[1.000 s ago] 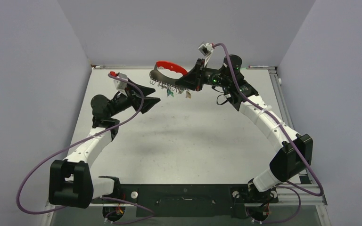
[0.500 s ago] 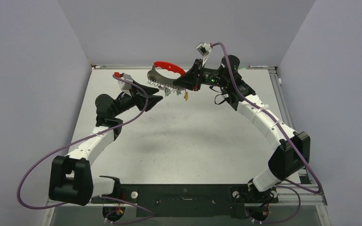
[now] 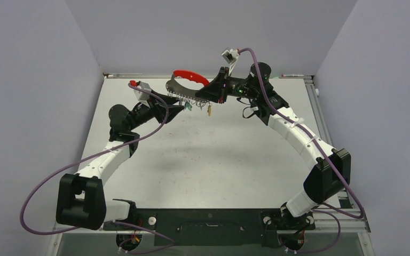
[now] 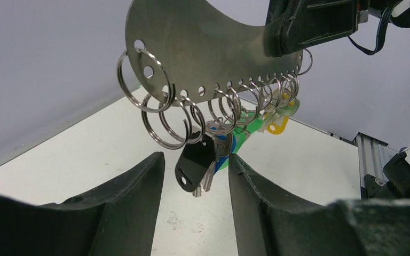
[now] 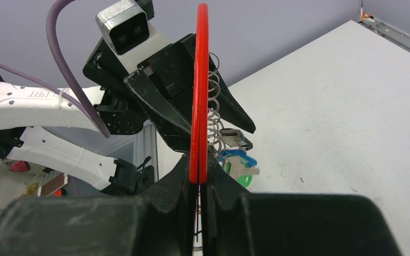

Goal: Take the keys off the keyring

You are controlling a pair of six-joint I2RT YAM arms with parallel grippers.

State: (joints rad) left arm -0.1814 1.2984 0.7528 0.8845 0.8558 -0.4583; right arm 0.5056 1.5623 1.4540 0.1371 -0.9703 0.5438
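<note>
My right gripper [image 3: 213, 92] is shut on the keyring [image 3: 184, 82], a red band with a grey metal plate [image 4: 203, 37], and holds it above the far table. In the right wrist view the red band [image 5: 198, 106] stands edge-on between the jaws. Several keys [image 3: 197, 104] hang on split rings from the plate's lower edge, some with green, blue or yellow tags. My left gripper [image 3: 177, 111] is open just below them. In the left wrist view a black-headed key [image 4: 195, 164] hangs between my open fingers [image 4: 133, 192], touching neither.
The white table [image 3: 208, 154] lies below both arms. Grey walls close in at left, right and back. A metal rail [image 3: 312, 88] runs along the far right edge.
My left gripper has moved right and forward, up to the hanging keys. The right gripper and keyring have shifted slightly left; the keys are swinging.
</note>
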